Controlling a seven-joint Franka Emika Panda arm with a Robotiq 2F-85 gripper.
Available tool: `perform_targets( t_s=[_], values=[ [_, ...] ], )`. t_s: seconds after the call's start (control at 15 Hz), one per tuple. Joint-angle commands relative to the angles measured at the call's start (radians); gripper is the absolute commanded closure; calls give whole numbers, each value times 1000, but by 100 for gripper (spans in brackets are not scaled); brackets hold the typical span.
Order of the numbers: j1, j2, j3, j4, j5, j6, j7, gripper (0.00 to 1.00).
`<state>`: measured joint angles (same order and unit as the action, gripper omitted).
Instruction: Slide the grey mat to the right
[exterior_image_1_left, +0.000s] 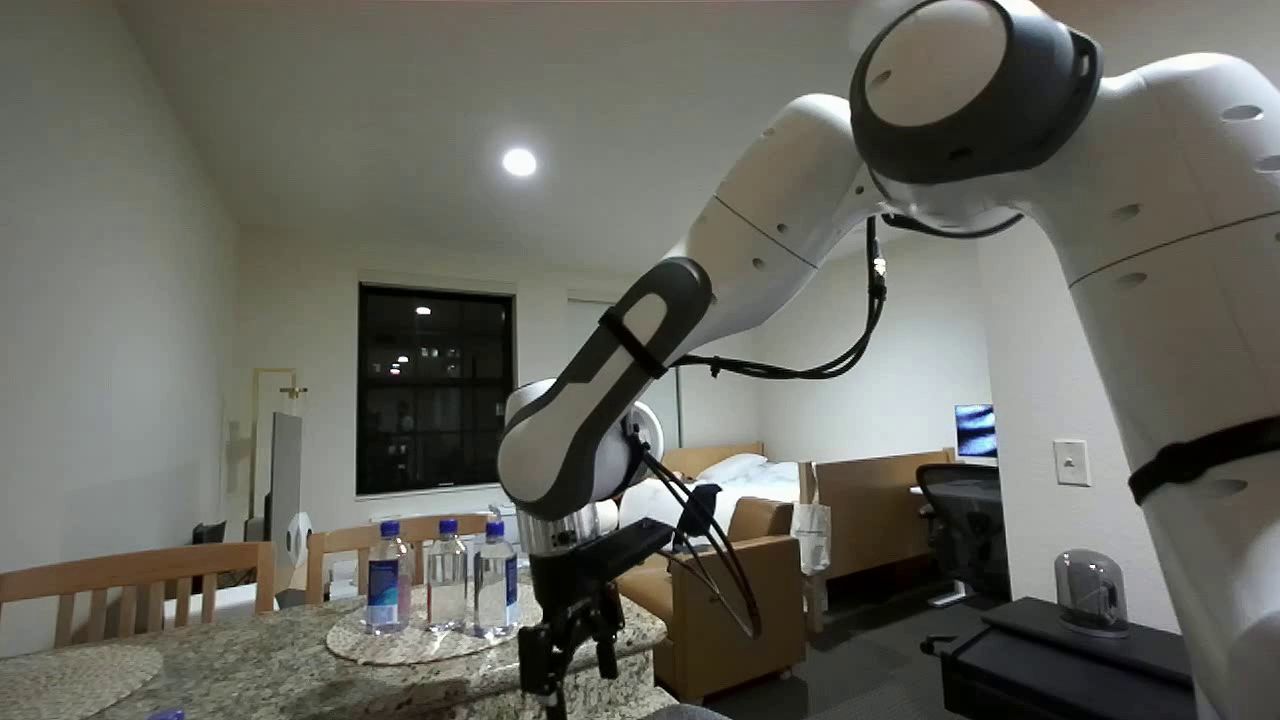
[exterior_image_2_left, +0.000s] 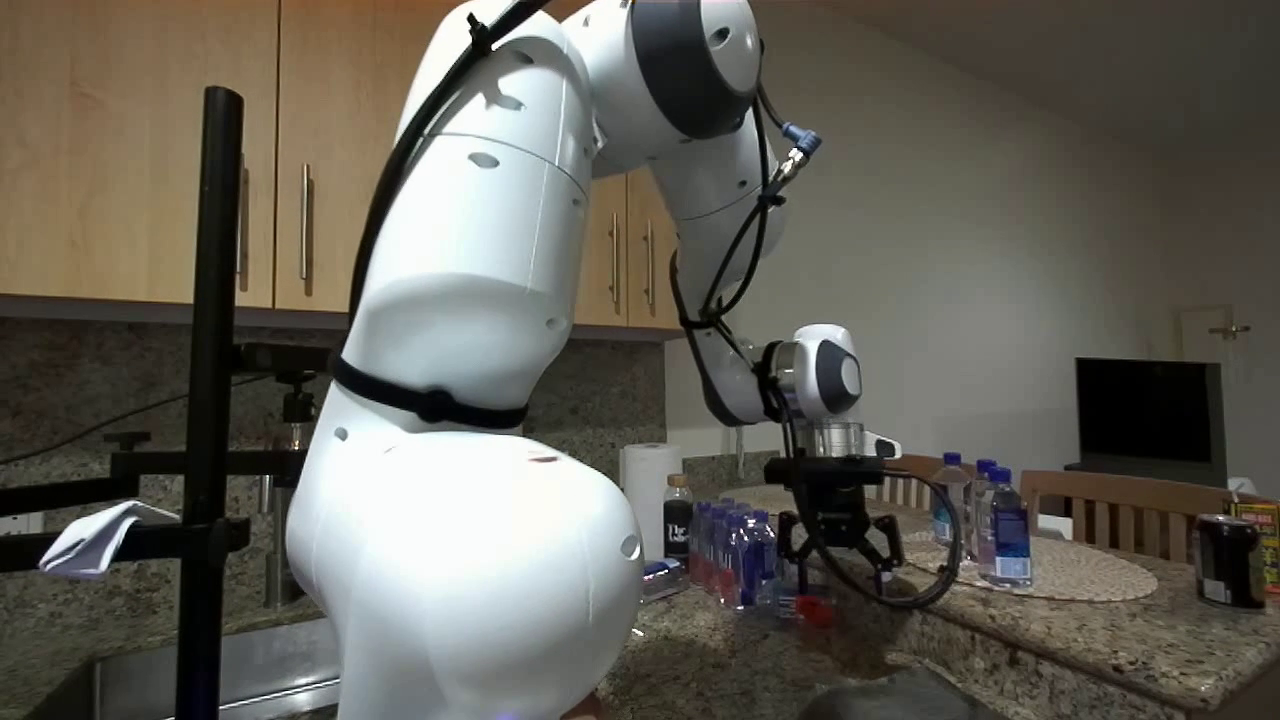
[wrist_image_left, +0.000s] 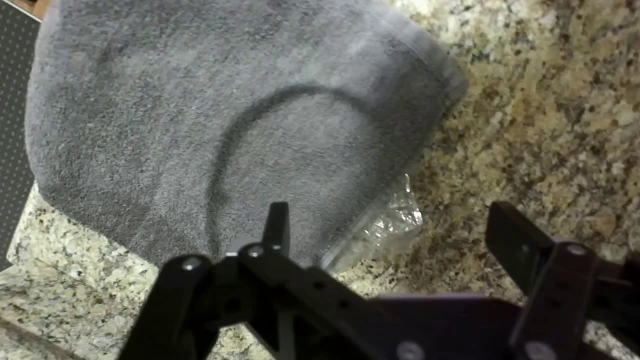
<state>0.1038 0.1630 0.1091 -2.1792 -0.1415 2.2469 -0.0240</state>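
Observation:
The grey mat (wrist_image_left: 150, 125) is a fuzzy cloth lying on the granite counter and fills the upper left of the wrist view. A dark curved shadow crosses it. Its edge also shows at the bottom of both exterior views (exterior_image_1_left: 685, 713) (exterior_image_2_left: 900, 697). My gripper (wrist_image_left: 389, 215) is open, with nothing between its fingers. In the wrist view the left finger overlaps the mat's lower part and the right finger is over bare granite. In both exterior views the gripper (exterior_image_1_left: 578, 665) (exterior_image_2_left: 842, 580) points down. I cannot tell its exact height above the mat.
Crumpled clear plastic (wrist_image_left: 387, 225) lies at the mat's edge. Several bottles (exterior_image_2_left: 735, 550) and a red item (exterior_image_2_left: 814, 610) stand behind the gripper. Three bottles (exterior_image_1_left: 447, 580) stand on a round placemat (exterior_image_1_left: 350, 645) on the raised counter. A can (exterior_image_2_left: 1228, 562) stands farther right.

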Motion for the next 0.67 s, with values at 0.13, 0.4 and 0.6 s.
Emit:
perform_targets(
  t_s=[0.13, 0.4, 0.6],
  values=[
    [96, -47, 9, -25, -77, 76, 401, 0],
    [141, -10, 19, 59, -90, -2, 571, 0],
    [166, 26, 25, 135, -82, -75, 658, 0]
  ],
)
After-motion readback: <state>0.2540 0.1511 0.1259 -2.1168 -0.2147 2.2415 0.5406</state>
